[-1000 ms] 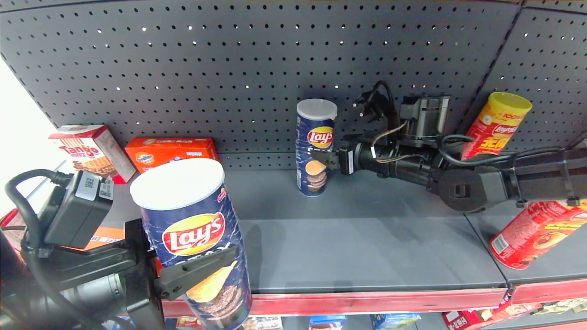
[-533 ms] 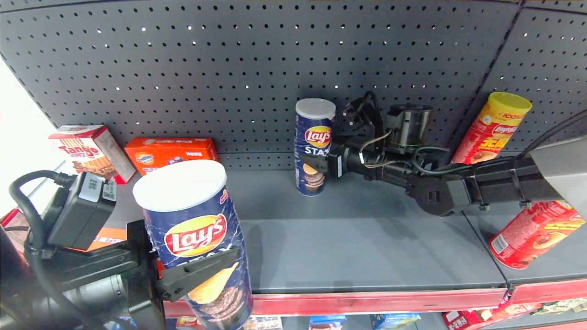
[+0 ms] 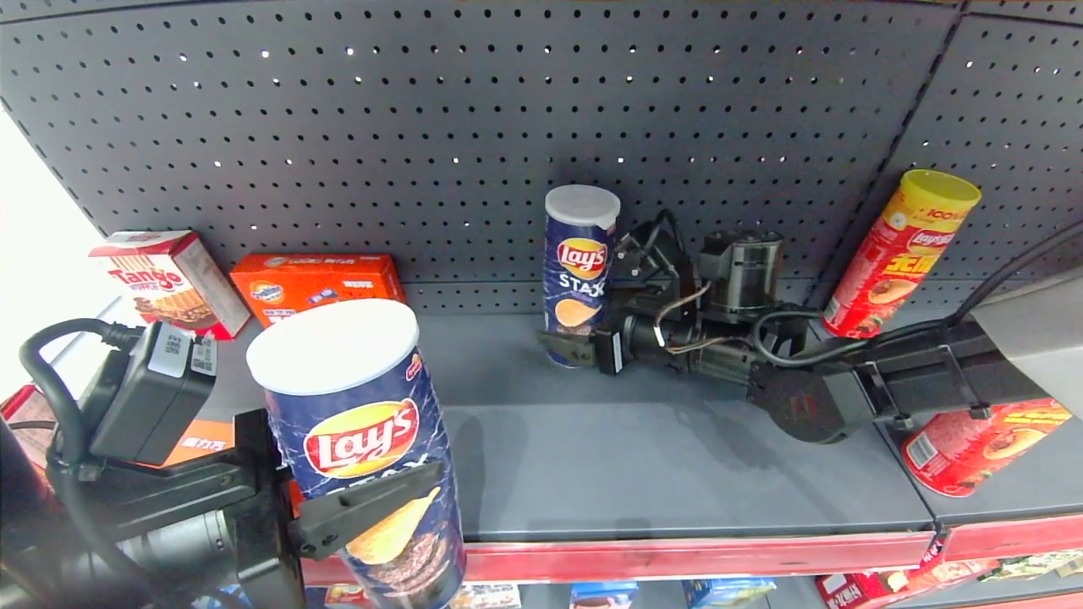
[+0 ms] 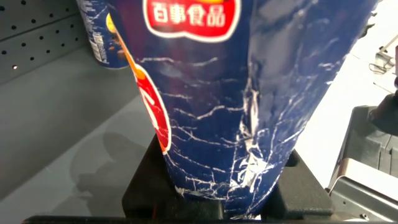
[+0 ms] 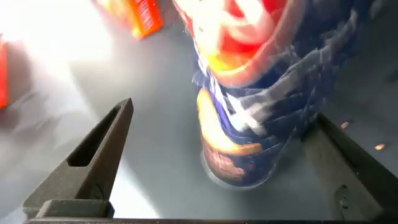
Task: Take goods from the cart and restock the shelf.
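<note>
Left claw (image 3: 338, 499) is clamped on a glossy blue tube (image 3: 355, 423); right claw (image 5: 217, 168) sits spread apart at the standing tube (image 3: 579, 254), perforated pegboard (image 3: 423, 127) right behind, orange box (image 3: 317, 283) leftward.

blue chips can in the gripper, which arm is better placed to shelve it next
Left. The left gripper is shut on the held can, upright before the bare shelf. The right gripper stands open around the shelved can at the back, gripping nothing.
</note>
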Controlling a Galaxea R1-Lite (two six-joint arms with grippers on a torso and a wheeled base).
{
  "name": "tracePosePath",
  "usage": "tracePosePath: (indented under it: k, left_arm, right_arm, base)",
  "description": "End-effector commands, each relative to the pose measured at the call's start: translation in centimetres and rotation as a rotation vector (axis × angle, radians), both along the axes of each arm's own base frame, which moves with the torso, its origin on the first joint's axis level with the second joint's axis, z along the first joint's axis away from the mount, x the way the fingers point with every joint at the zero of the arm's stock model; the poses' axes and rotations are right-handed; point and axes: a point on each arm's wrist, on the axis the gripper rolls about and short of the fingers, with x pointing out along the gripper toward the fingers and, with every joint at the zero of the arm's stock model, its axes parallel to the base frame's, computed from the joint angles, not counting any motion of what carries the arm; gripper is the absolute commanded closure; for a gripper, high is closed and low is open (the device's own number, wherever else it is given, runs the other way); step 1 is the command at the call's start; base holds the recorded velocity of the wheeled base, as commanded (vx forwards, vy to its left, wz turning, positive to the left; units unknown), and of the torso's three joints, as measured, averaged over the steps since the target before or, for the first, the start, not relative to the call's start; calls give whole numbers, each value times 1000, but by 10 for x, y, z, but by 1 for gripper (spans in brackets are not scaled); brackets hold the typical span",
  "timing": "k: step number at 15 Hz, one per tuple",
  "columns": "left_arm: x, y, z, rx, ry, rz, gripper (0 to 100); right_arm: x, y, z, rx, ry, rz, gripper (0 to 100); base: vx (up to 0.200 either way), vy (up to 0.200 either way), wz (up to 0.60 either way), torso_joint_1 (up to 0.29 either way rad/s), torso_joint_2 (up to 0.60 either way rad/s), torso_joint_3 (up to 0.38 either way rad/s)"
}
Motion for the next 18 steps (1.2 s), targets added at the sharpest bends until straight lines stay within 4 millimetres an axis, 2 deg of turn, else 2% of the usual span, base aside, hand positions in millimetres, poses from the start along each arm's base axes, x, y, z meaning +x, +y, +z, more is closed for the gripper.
tracePosePath:
  k: [1,3,7,17,18]
  left_arm:
    - [0,0,-1,1,2,1,100]
    - [-1,1,-1,1,2,1,100]
    - [-1,0,-1,1,2,1,100]
    - [0,1,-1,1,2,4,100]
    - [0,1,-1,1,2,4,100]
  right_arm:
    - [-18,-3,6,3,-5,20,0]
    - [-25,-6,6,-3,3,20,0]
    - [-10,-17,8,14,-20,-26,0]
    - [34,16,-4,60,-93,-24,0]
    - [35,15,-3,67,-122,-19,100]
  base:
    - [0,0,0,0,0,0]
    - [0,0,0,0,0,0]
    - [0,0,0,0,0,0]
    - [0,0,0,0,0,0]
    - [0,0,0,0,0,0]
